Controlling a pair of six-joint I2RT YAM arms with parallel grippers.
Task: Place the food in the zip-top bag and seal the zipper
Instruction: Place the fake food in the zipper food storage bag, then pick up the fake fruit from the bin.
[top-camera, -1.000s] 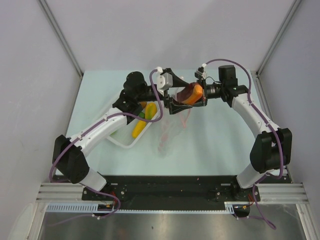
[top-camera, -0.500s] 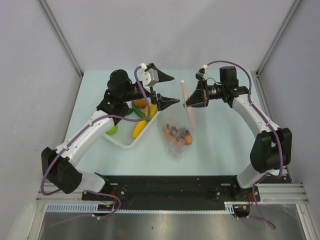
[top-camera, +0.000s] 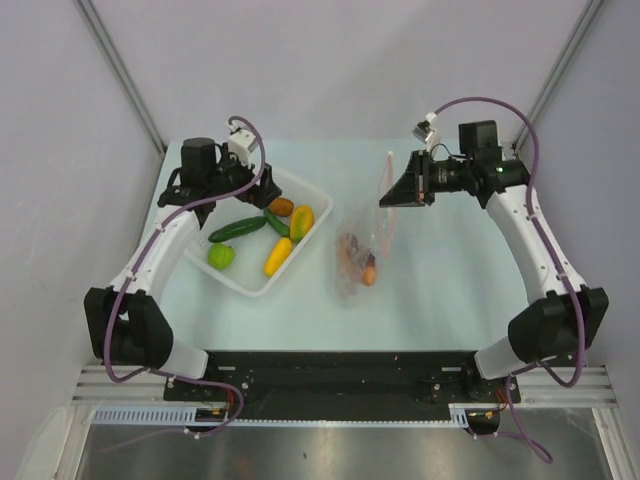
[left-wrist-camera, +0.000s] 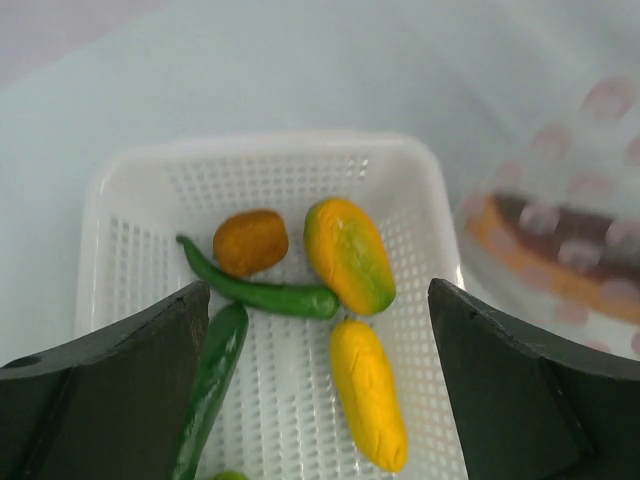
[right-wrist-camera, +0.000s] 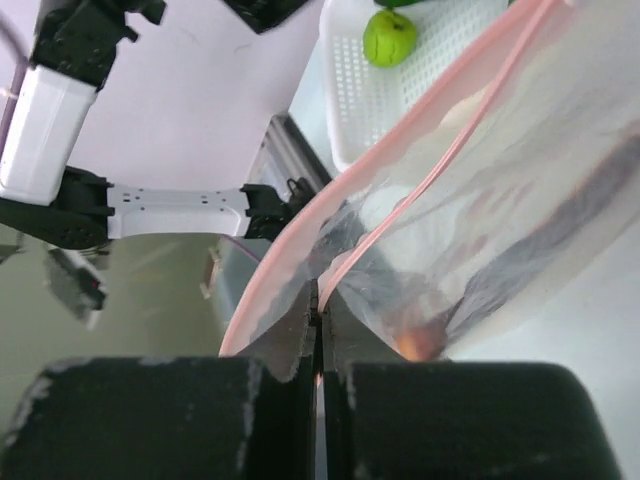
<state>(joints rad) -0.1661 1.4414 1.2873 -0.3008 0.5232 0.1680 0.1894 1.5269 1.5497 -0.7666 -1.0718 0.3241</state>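
- Since food lies both in the tray (top-camera: 250, 288) and in the bag (top-camera: 356, 232), the step in hand is judged to be loading; sealing is not yet due.
- Lime ball (top-camera: 221, 256): near left part of the tray, alone.
- Yellow piece (left-wrist-camera: 368, 406): near right part of the tray, lying lengthwise.
- Food in bag (top-camera: 360, 268): dark red and orange pieces, gathered at the bag's low near end, which rests on the worktop (top-camera: 440, 300) just right of the tray.
- Cucumber (left-wrist-camera: 210, 380): mid tray, slanted, beside a thin green pepper (left-wrist-camera: 260, 292).
- Orange-yellow piece (left-wrist-camera: 348, 254) and orange ball (left-wrist-camera: 250, 242): far part of the tray, either side of the pepper's tip.
- Left hand (left-wrist-camera: 318, 285): fingers spread wide, holding nothing, poised above the tray's far side and looking down on the pieces.
- Right hand (right-wrist-camera: 318, 310): fingers pinched tight on the zipper (top-camera: 388, 172), holding the bag's far end lifted off the worktop; the mouth gapes a little toward the tray.
- Next move, as judged: the left hand should drop onto one tray piece, the orange-yellow one lying most squarely between its fingers, close, then carry it to the mouth. The right hand should keep the mouth raised and parted; a narrow gap may call for a careful entry angle.
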